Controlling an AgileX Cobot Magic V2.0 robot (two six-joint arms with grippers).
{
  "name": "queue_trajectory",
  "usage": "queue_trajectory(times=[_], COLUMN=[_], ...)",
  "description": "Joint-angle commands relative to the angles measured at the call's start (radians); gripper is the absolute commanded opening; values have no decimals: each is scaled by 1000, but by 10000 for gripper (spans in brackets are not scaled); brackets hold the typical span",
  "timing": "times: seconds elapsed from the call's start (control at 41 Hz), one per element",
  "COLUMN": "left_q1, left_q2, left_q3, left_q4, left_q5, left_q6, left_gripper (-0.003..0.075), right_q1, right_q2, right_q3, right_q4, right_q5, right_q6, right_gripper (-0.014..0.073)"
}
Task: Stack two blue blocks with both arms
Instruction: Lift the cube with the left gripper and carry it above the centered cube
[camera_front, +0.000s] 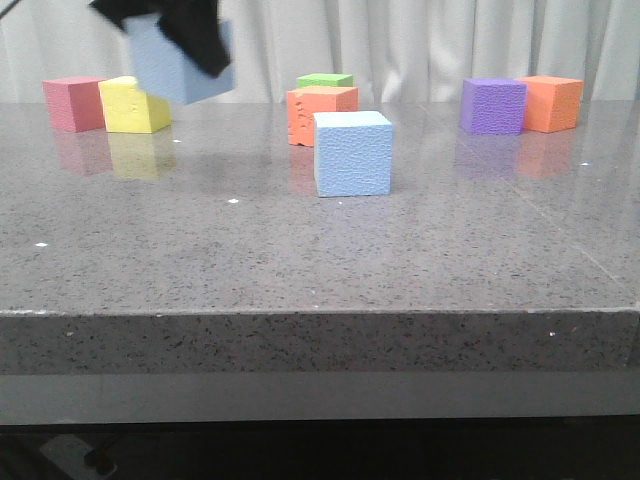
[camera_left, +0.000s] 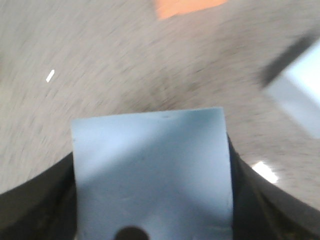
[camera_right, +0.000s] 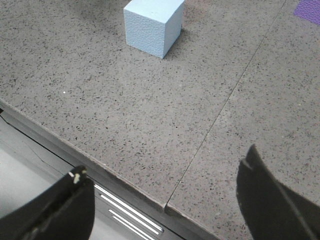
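Left tool (camera_front: 180, 40) around blue block (camera_front: 160, 65)

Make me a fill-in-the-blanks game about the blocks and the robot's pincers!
1. The left pincer holds a blue block up in the ____.
2. The other blue block sits on the ____.
3. The right pincer is open and holds ____.
4. The purple block stands beside an ____ block.

Missing words: air; table; nothing; orange

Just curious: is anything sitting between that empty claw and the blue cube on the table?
No. The right wrist view shows only bare speckled tabletop between the right gripper and the blue block.
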Motion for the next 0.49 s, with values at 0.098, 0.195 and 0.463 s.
queue_trajectory(times=[0.098, 0.195, 0.463], left_q1=[-106, -143, -162], left_q2=[-49, -49, -44], left_q3=[-55, -55, -56], left_q4=[-130, -202, -280], left_q5=[-27, -27, -50], left_q6=[322, 471, 623], left_gripper=[388, 388, 388], right_q1=[-5, -5, -5], right_q2=[-5, -5, -5], right_q3=[-23, -23, -23], right_q4=[4, 4, 4], right_q5=[-57, -57, -57], right_q6=[-7, -7, -7], right_gripper=[589, 589, 589])
